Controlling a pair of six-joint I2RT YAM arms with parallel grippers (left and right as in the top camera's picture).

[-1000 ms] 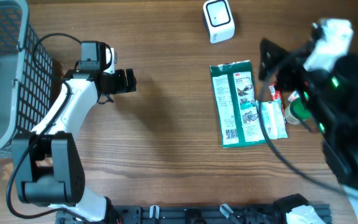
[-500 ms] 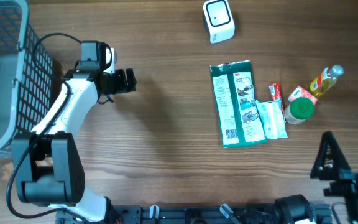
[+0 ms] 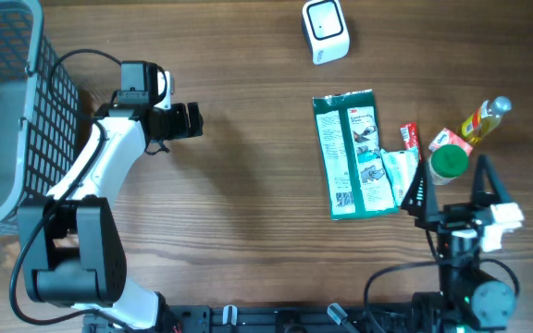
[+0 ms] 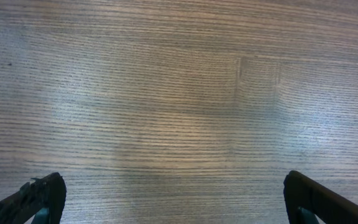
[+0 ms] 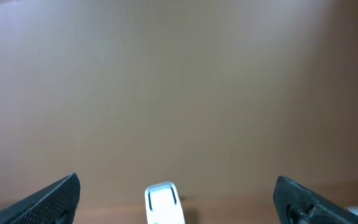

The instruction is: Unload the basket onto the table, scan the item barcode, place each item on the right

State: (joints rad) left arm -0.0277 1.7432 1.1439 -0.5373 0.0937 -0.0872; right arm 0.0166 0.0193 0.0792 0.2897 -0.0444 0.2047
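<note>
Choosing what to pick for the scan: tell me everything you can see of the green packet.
The green packet is a flat, glossy-looking green-and-white pouch with a small logo near its top and printed pictures down its face. It lies flat on the wooden table, its long side running away from the robot, slightly tilted. A smaller white packet seems to overlap its lower right edge. Nothing holds it.

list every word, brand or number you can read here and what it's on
"3M": red logo near the top of the green package, just legible in the overhead view.
Other print on the green package: too small to read.
White tube and yellow bottle: labels blurred, unreadable.
White scanner: no text visible.
Both wrist views: no text.
</note>
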